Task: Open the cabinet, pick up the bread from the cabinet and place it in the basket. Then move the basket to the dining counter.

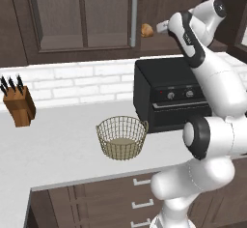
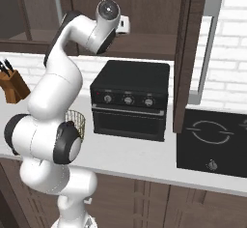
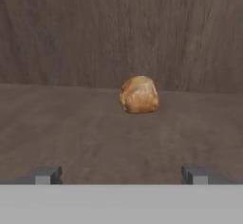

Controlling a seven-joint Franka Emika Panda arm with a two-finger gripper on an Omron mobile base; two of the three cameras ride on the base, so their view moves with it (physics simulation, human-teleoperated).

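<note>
The bread (image 3: 139, 95), a small golden-brown roll, rests on the wooden shelf inside the cabinet (image 3: 71, 133). From the left base view the bread (image 1: 147, 30) sits just right of the cabinet's (image 1: 58, 53) silver handle (image 1: 133, 14). My gripper (image 3: 121, 175) is open, its fingertips (image 3: 47, 174) spread wide, level with the roll and a short way in front of it, touching nothing. In the left base view the gripper (image 1: 159, 28) hangs just right of the bread. The wire basket (image 1: 122, 137) stands empty on the grey worktop below. The dining counter is out of view.
A black toaster oven (image 1: 171, 94) sits under my arm, right of the basket. A knife block (image 1: 19, 104) stands at the far left. The opened cabinet door (image 2: 190, 53) juts out on the right, above a black cooktop (image 2: 212, 142). Drawers (image 1: 140, 193) run below the worktop.
</note>
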